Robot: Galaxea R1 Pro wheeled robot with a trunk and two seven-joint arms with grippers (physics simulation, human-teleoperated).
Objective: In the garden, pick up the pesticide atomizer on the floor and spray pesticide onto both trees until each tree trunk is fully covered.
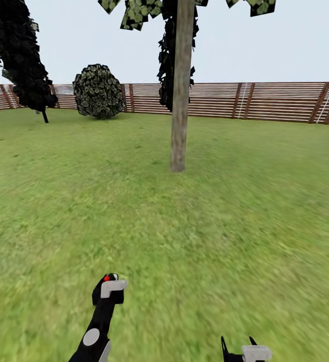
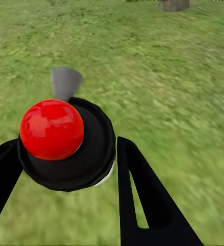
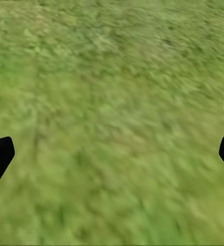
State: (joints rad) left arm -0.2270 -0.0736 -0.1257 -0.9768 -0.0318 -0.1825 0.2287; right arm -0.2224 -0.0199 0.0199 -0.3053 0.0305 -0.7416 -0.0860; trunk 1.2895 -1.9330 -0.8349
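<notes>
My left gripper (image 1: 107,295) is shut on the pesticide atomizer (image 1: 109,279), a black round body with a red knob and a grey nozzle, held low over the grass floor (image 1: 194,241). In the left wrist view the atomizer (image 2: 65,148) sits between the black fingers (image 2: 137,195), with its nozzle toward a tree trunk base (image 2: 174,5). One tree trunk (image 1: 180,100), straight and grey-brown, stands some way ahead at centre, its crown (image 1: 139,12) at the top edge. My right gripper (image 1: 238,348) is open and holds nothing over grass (image 3: 112,154). Pesticide mist is out of view.
A brown slat fence (image 1: 264,100) runs along the back of the lawn. A round leafy bush (image 1: 99,90) stands before it at back left. A dark-leaved leaning tree (image 1: 18,55) with a thin stem is at far left. Open grass lies between me and the trunk.
</notes>
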